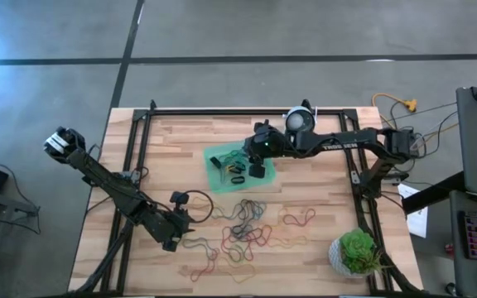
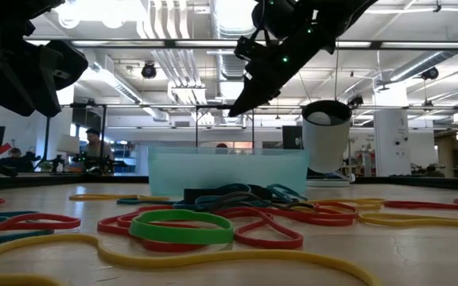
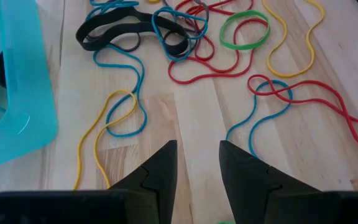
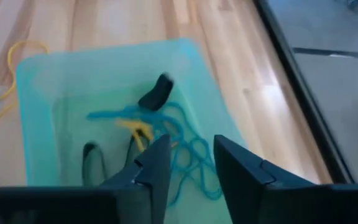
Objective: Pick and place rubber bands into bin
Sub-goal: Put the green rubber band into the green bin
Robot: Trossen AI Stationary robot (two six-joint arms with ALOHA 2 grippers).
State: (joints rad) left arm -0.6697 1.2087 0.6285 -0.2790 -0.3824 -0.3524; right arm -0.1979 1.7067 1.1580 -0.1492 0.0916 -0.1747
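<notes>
Crowding bin [image 1: 222, 162]: white device [image 1: 299, 119]

The bin [image 1: 219, 157] is translucent green. The bands [image 1: 251, 223] are red, yellow, blue, green and black, on pale striped wood of the table [image 1: 321, 248].

Lighting even and bright over the table [image 1: 305, 248] in the high view; shadows soft and short. Blue glare at 9 o'clock, on the floor edge. Low view: strong backlight from ceiling lamps [image 2: 102, 9] at 12 o'clock, arms reduced to dark silhouettes; near bands [image 2: 181, 226] sharp, the room behind soft. Left wrist view crisp, evenly lit. Right wrist view blurred throughout, washed pale toward 12 o'clock; the bin [image 4: 48, 74] indistinct at its edges.
</notes>
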